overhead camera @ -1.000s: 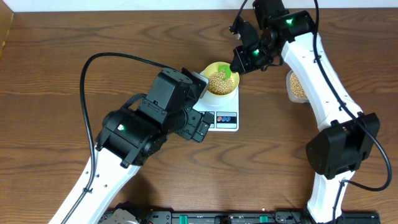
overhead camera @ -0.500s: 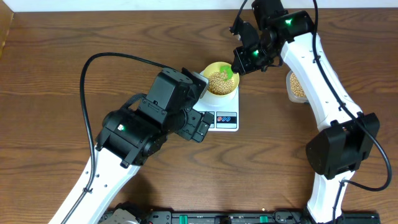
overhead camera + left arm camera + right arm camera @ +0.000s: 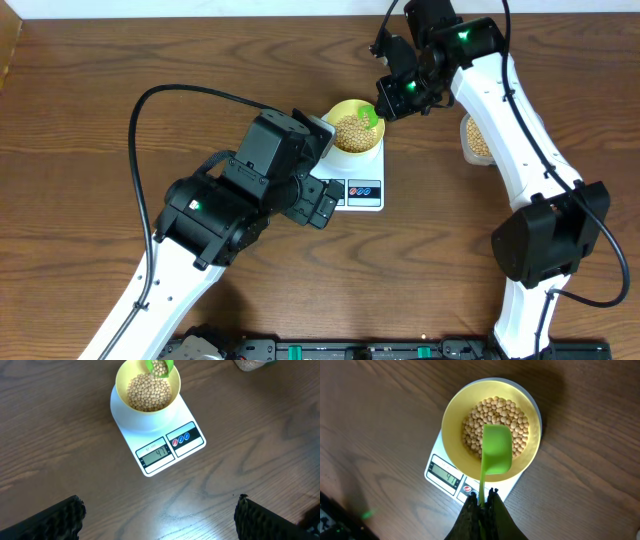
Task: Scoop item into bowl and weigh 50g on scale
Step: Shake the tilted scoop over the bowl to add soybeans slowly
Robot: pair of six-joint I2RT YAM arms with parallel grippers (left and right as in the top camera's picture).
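Note:
The pale-yellow bowl (image 3: 350,103) (image 3: 120,382) (image 3: 451,415) stands on the white scale (image 3: 365,192) (image 3: 192,442) (image 3: 436,462) and holds a heap of tan beans (image 3: 350,130) (image 3: 147,392) (image 3: 500,415). My right gripper (image 3: 483,497) (image 3: 392,95) is shut on the handle of a green scoop (image 3: 496,452) (image 3: 371,116) (image 3: 160,366). The scoop's cup hangs over the bowl's far-right side, with beans in it in the left wrist view. My left gripper (image 3: 159,505) stands wide open over bare table in front of the scale, with nothing between its fingers.
A clear tub of beans (image 3: 478,140) (image 3: 250,364) sits to the right of the scale, partly under the right arm. The scale's display (image 3: 156,452) (image 3: 445,474) shows digits. The left arm (image 3: 230,195) lies over the table left of the scale.

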